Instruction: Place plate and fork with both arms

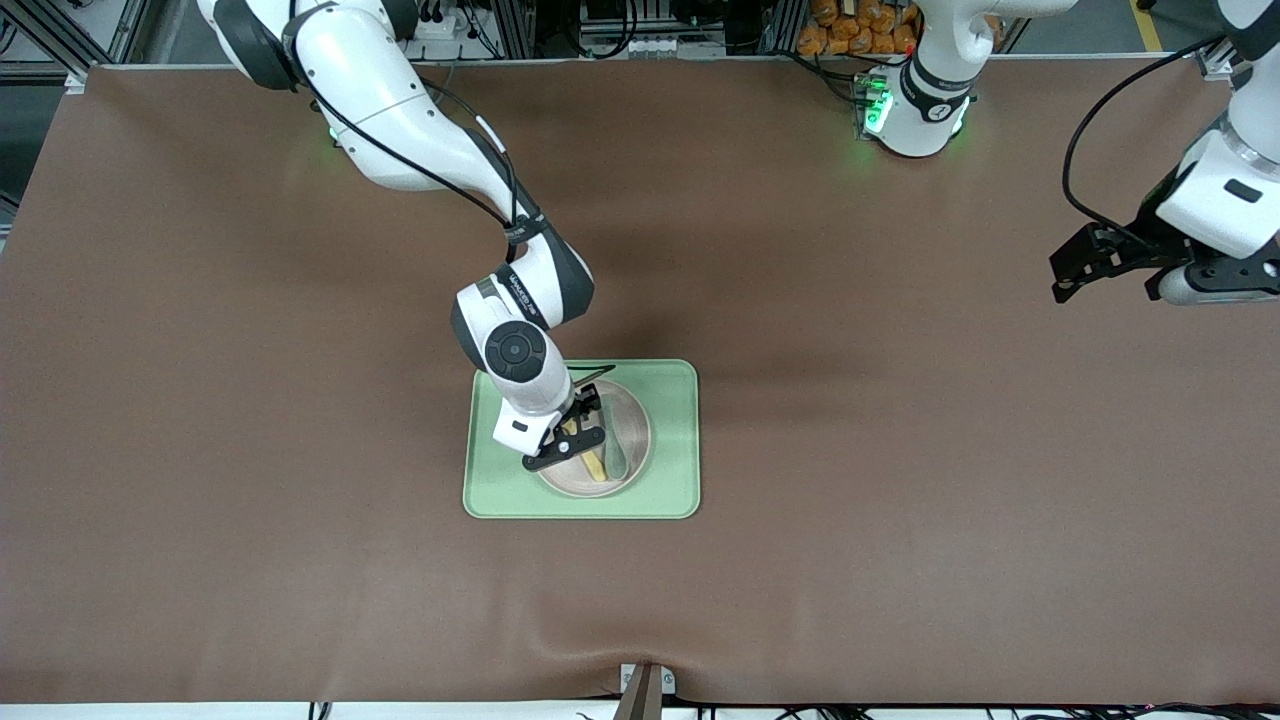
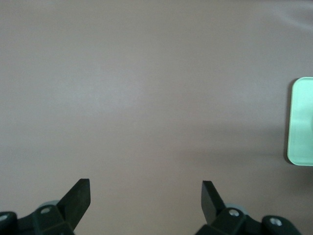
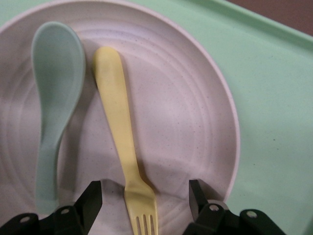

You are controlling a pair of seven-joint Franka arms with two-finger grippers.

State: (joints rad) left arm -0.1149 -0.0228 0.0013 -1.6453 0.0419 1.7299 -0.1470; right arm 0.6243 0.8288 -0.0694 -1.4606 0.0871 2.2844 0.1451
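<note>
The fork (image 3: 126, 147) lay beside a spoon (image 3: 53, 98) in the plate (image 1: 632, 440) on the tray (image 1: 670, 480), the right tool (image 1: 572, 440) open astride it, holding nothing, while the left tool (image 1: 1075, 265) waited open, empty, over bare brown surface (image 1: 900, 500) near the left arm's end.

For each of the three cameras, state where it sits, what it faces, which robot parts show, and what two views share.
Front view: high across the table, facing both arms; right gripper over the plate on the tray; left gripper waits over the table.
Left wrist view: looks down at table, its open fingertips, tray edge.
Right wrist view: looks down at the fork beside the spoon on the plate, open fingertips.
Shared: the tray.
</note>
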